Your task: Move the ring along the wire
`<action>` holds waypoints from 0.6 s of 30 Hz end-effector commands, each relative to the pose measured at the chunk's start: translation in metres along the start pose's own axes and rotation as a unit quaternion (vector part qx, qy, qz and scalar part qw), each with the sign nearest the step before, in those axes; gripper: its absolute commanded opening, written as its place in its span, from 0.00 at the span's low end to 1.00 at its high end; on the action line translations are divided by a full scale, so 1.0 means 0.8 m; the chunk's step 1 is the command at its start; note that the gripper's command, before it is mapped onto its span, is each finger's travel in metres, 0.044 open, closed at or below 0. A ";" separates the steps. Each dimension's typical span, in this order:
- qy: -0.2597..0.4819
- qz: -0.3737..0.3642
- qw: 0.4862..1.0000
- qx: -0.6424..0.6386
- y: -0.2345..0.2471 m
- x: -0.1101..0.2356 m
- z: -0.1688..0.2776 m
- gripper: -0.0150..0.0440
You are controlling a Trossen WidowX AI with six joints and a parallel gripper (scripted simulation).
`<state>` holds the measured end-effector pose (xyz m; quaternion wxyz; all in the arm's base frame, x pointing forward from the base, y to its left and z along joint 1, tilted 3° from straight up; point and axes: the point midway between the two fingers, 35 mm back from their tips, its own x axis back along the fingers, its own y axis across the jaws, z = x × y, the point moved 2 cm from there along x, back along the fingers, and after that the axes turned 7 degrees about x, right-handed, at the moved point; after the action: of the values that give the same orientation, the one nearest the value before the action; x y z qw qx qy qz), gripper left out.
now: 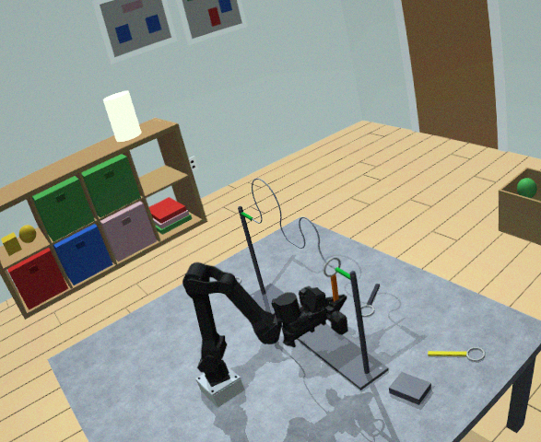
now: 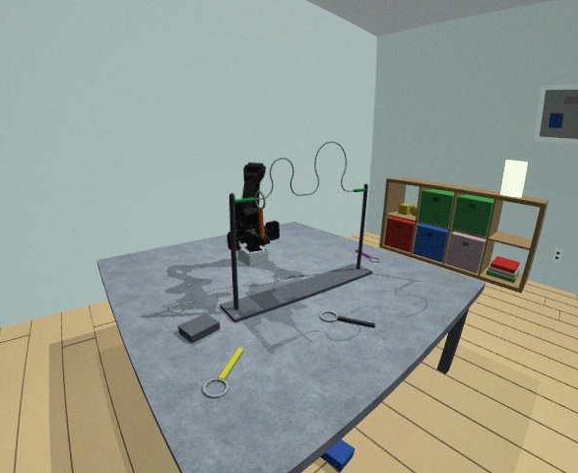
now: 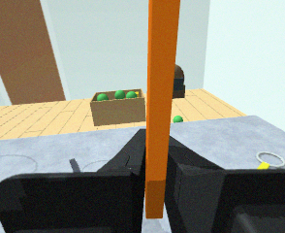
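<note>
The ring (image 1: pixel 332 266) (image 2: pixel 259 208) hangs just past the green part (image 1: pixel 342 273) (image 2: pixel 247 199) of the wire beside the near post (image 1: pixel 359 323) (image 2: pixel 233 254). Its orange handle (image 1: pixel 335 288) (image 2: pixel 261 224) (image 3: pixel 159 97) points straight down. My gripper (image 1: pixel 332 304) (image 3: pixel 149 135) is shut on the lower end of the handle, low over the table next to that post. The thin grey wire (image 1: pixel 259 180) (image 2: pixel 331 143) curls away to the far post (image 1: pixel 252 251) (image 2: pixel 361 229), which carries the other green part (image 1: pixel 246 215) (image 2: pixel 359 189).
The posts stand on a dark base plate (image 1: pixel 342 361) (image 2: pixel 298 290). A yellow-handled ring (image 1: pixel 451 353) (image 2: pixel 230 362), a dark-handled ring (image 1: pixel 372 295) (image 2: pixel 347 319), a purple-handled ring (image 2: pixel 365 254) and a grey block (image 1: pixel 409 387) (image 2: pixel 198 327) lie on the table.
</note>
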<state>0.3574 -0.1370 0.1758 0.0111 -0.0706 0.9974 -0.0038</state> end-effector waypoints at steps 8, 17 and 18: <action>-0.005 0.000 0.998 -0.065 0.034 0.000 -0.009 0.00; -0.007 -0.001 0.989 -0.147 0.068 -0.001 -0.020 0.00; -0.007 -0.001 0.987 -0.158 0.072 -0.001 -0.022 0.00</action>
<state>0.3517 -0.0886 0.1870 0.0049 -0.0728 0.9893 0.1264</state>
